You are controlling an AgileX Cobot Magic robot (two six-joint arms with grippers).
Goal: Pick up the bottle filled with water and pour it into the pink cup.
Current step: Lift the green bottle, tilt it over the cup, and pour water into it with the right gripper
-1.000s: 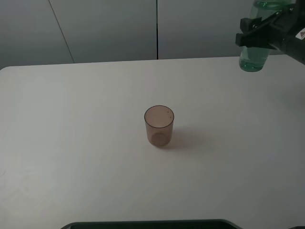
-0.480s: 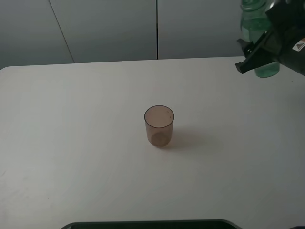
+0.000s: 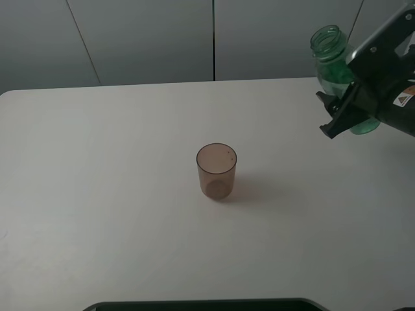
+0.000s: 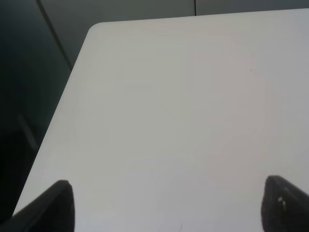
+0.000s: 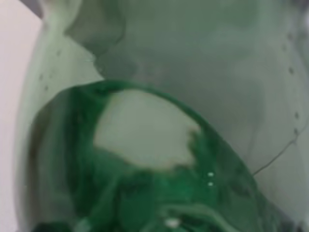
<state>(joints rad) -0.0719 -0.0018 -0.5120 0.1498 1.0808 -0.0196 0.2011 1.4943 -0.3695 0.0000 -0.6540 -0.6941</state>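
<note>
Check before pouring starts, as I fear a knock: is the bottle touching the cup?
Apart. The exterior high view shows the bottle raised at the right, with bare table between it and the cup.

obstacle: cup [image 3: 216, 170] upright at middle of counter [image 3: 97, 194] | free: bare surface all round the cup, broad lanes left, front and right | far right: right gripper [image 3: 345, 107] carrying bottle [image 3: 332, 65] above the counter, well apart from cup | back: wall [image 3: 142, 39] behind far edge
</note>
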